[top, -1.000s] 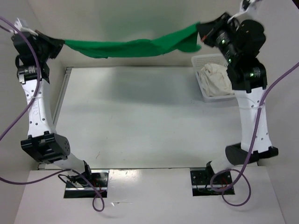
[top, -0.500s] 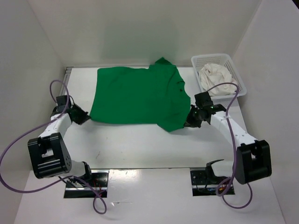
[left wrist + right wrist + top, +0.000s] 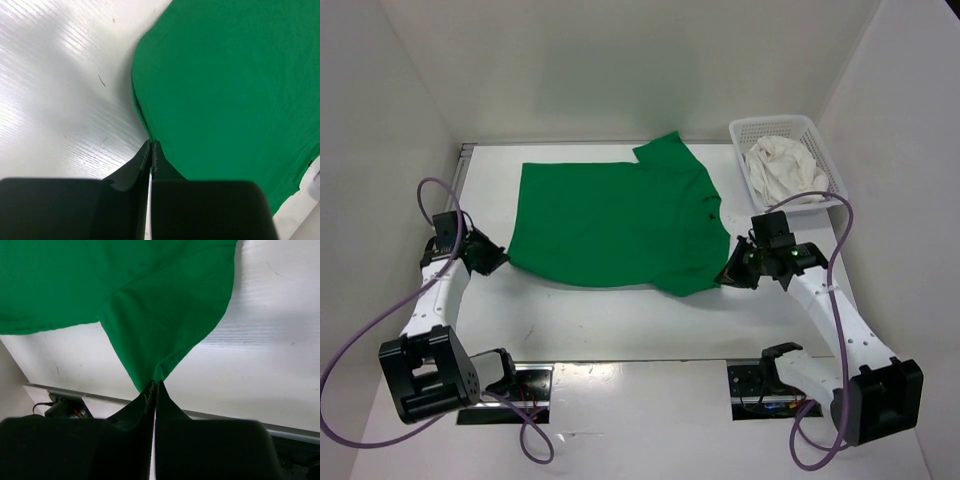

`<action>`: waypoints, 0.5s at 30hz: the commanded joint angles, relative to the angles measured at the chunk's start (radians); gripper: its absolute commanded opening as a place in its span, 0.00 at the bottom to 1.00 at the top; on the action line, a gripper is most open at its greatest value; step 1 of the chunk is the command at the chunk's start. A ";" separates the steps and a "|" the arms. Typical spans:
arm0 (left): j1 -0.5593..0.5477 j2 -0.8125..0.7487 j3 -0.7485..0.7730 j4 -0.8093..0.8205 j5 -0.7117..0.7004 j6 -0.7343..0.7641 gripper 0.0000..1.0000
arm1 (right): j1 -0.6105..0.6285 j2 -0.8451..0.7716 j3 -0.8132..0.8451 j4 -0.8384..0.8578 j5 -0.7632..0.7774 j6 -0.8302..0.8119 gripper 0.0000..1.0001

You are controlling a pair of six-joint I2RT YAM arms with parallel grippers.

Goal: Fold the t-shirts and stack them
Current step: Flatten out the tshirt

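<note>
- Left pincer (image 3: 498,259) and right pincer (image 3: 727,277) clamp the near corners of the green shirt (image 3: 610,215).
- It lies spread mid-desk (image 3: 620,320); folding likely comes next, needing a regrip.

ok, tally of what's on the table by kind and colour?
green shirt: 1
white shirt, bunched in the basket: 1
basket: 1
total: 3

green t-shirt (image 3: 610,225) matt soft cloth; table (image 3: 620,320) glossy, faintly ribbed, perhaps plastic
</note>
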 commanded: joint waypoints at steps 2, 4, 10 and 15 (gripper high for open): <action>0.015 0.038 0.044 -0.011 -0.009 0.007 0.01 | -0.015 0.073 0.070 0.036 0.008 -0.008 0.00; 0.015 0.066 0.072 0.003 -0.009 0.007 0.01 | -0.015 0.125 0.132 0.078 0.055 -0.019 0.00; 0.015 0.172 0.152 0.063 -0.009 -0.020 0.01 | -0.015 0.369 0.344 0.195 0.163 -0.087 0.00; 0.015 0.264 0.225 0.113 -0.009 -0.040 0.01 | -0.015 0.512 0.476 0.248 0.183 -0.110 0.00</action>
